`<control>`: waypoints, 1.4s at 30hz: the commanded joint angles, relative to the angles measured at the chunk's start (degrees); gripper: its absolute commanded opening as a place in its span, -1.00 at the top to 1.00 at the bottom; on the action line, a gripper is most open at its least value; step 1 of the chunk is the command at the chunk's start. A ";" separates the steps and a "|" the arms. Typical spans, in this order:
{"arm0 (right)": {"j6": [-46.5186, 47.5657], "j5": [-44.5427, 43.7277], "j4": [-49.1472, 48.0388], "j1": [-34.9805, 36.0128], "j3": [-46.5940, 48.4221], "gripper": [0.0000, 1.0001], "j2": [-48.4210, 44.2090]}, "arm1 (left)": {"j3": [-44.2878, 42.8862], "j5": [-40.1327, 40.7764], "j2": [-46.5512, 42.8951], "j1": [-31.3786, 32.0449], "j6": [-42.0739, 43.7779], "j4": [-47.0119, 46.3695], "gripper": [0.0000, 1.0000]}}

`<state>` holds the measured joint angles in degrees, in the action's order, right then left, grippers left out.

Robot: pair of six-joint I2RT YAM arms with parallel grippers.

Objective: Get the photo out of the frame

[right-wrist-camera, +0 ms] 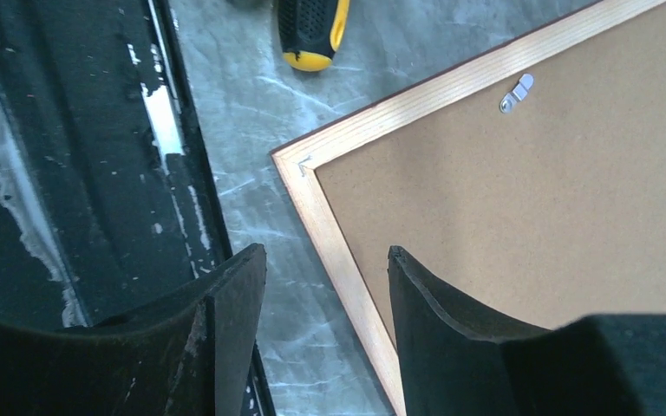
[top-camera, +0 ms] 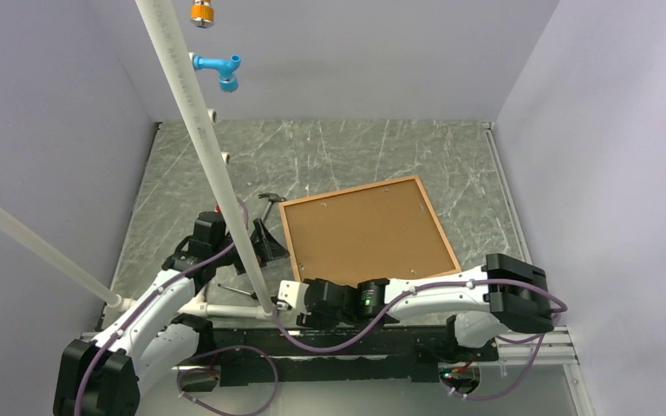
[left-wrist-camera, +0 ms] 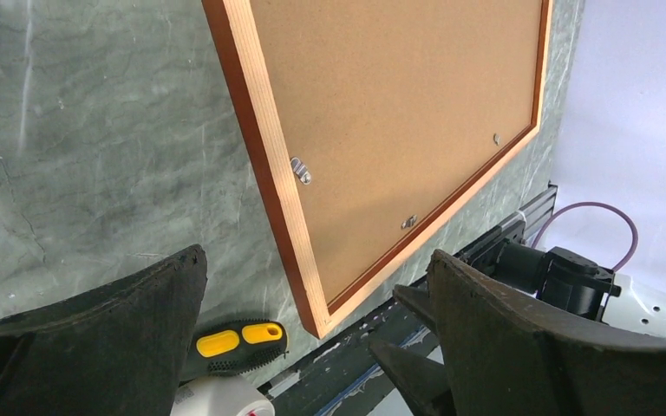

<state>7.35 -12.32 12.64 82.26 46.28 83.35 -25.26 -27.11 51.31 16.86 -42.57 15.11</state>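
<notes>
frame (top-camera: 348, 191) is laid face down on the surface (top-camera: 451, 156), slightly skewed to its edges. photo (top-camera: 368, 230) is seated inside it, so only the brown backing is seen. backing has small turn clips (right-wrist-camera: 516, 93) along the inner rim, judged already released.

key relation: the frame's near-left corner is located just beneath and ahead of the right claw (right-wrist-camera: 325, 251), and the frame's left side is run away from the arm bases. right claw is half spread and nothing is pinched; frame wood is seen through the gap. right arm is stretched leftward along the near edge, forearm low and level, and is judged the nearer one to that corner.

left claw (left-wrist-camera: 316, 256) is spread wide with nothing gripped, and is positioned near the frame's left side. left arm is folded, elbow back.

screwdriver handle (right-wrist-camera: 314, 30) is lying on the surface just off that corner and could be bumped.
</notes>
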 commanded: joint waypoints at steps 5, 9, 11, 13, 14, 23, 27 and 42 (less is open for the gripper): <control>-0.10 2.73 -5.55 -3.11 -1.89 -0.09 4.56 | -2.09 -3.84 3.10 0.19 -0.50 -4.64 -0.98; -0.54 2.82 -6.77 -3.16 -2.82 0.04 6.60 | -1.94 -4.31 3.70 0.19 -1.43 -6.06 -0.98; -0.27 2.66 -7.36 -3.14 -3.41 0.13 7.22 | -1.77 -4.35 3.79 0.19 -1.55 -6.21 -0.97; 0.21 1.65 -7.36 -3.03 -3.50 0.29 7.75 | -1.69 -4.32 3.88 0.19 -1.92 -6.14 -0.97; 0.35 0.75 -7.29 -2.94 -3.44 0.39 8.01 | -1.60 -4.41 4.08 0.17 -2.36 -6.26 -0.97; 1.32 0.23 -11.87 -4.19 -6.16 1.00 -0.82 | -0.42 -8.94 5.23 -1.44 -7.39 -13.31 -0.99; 1.36 6.26 -11.86 -9.24 -5.56 1.00 -4.47 | -1.15 -12.73 8.17 -1.90 -9.54 -18.21 -0.99; 6.47 17.59 -6.89 -20.39 6.96 1.00 -4.71 | 1.50 -20.37 19.75 1.81 -17.46 -40.24 -0.95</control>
<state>11.46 1.19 8.91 62.81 46.59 78.94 -24.45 -44.23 69.17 16.56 -55.94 -13.61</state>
